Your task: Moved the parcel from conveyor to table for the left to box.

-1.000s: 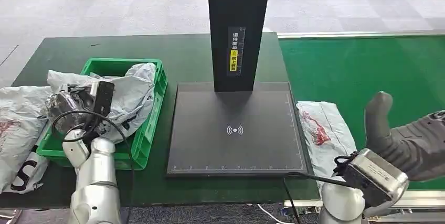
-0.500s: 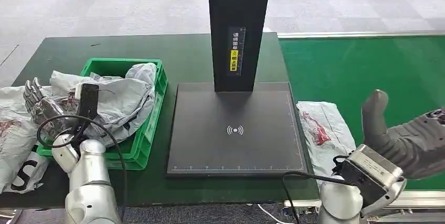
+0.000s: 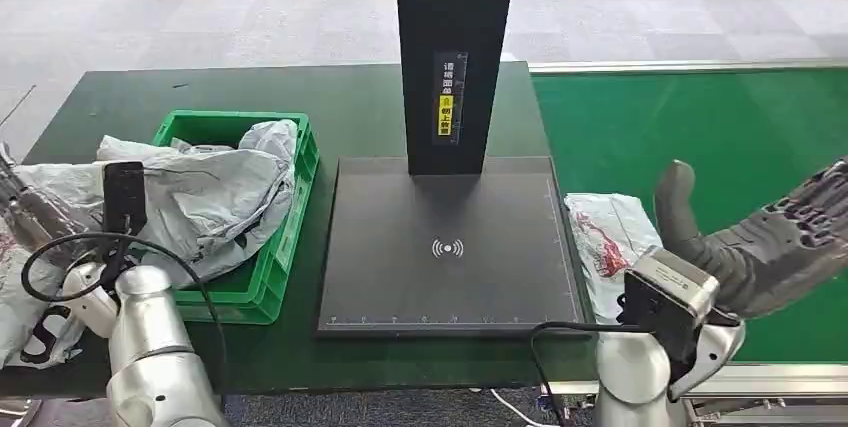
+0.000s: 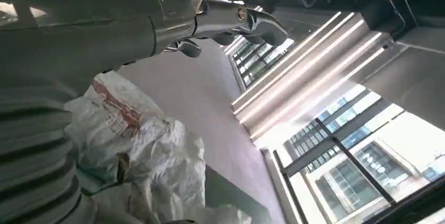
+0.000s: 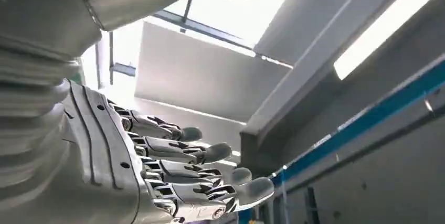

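The right hand (image 3: 760,252) is raised above the green conveyor (image 3: 700,137), palm turned sideways, thumb up and the fingers straight and side by side; it holds nothing. The right wrist view shows the same fingers (image 5: 204,153) stretched out side by side. The left hand (image 3: 20,202) is at the far left edge of the table (image 3: 350,97), over a grey bag (image 3: 30,247). In the left wrist view its fingers (image 4: 246,22) are spread and hold nothing.

The parcel (image 3: 615,247), a grey bag with red print, lies on the conveyor just beside the black scanner plate (image 3: 450,247). Other grey bags fill the green box (image 3: 275,257).

The scanner post (image 3: 455,57) carries a label of small characters, partly yellow, too small to read. The plate shows a wireless symbol. The bag at the left shows a big black "S".
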